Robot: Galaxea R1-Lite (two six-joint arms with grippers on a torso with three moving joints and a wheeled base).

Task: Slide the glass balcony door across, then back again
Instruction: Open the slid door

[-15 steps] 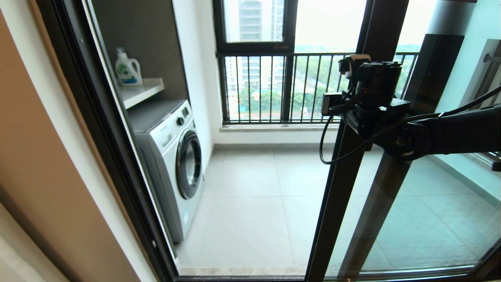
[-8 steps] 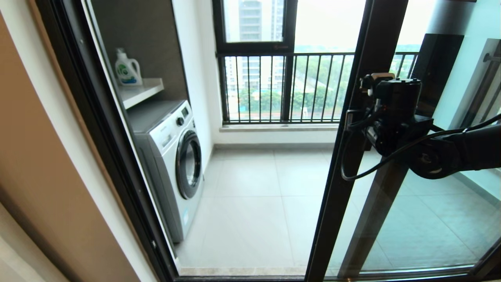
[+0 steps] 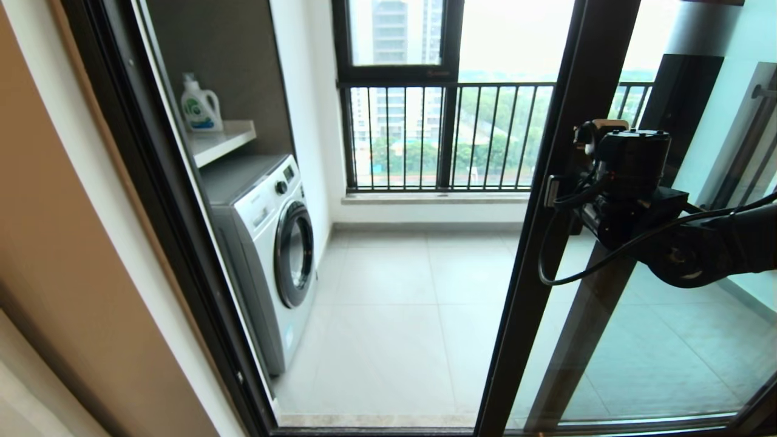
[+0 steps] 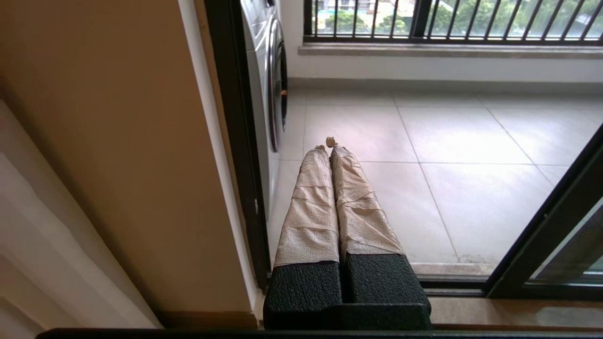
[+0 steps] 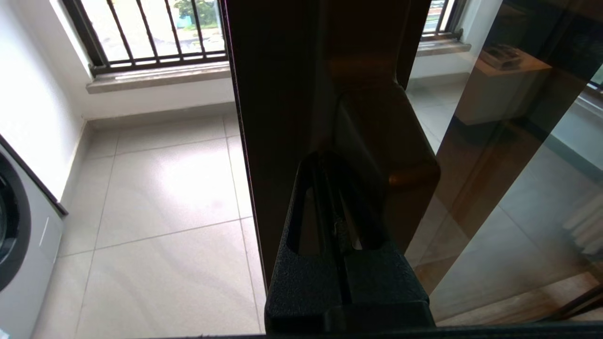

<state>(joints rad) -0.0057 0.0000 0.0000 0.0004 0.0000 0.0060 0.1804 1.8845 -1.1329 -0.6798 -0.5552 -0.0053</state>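
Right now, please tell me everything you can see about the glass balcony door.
The glass balcony door is a tall clear pane in a dark brown frame that looks like metal. Its leading upright stands on the robot's right side, leaving the doorway on the left open to the tiled balcony. The pane reflects the room. The right gripper is at that upright, pressed against a raised handle piece on the frame. The bottom edge sits in the floor track.

Home balcony laundry: washing machine (image 3: 267,243)
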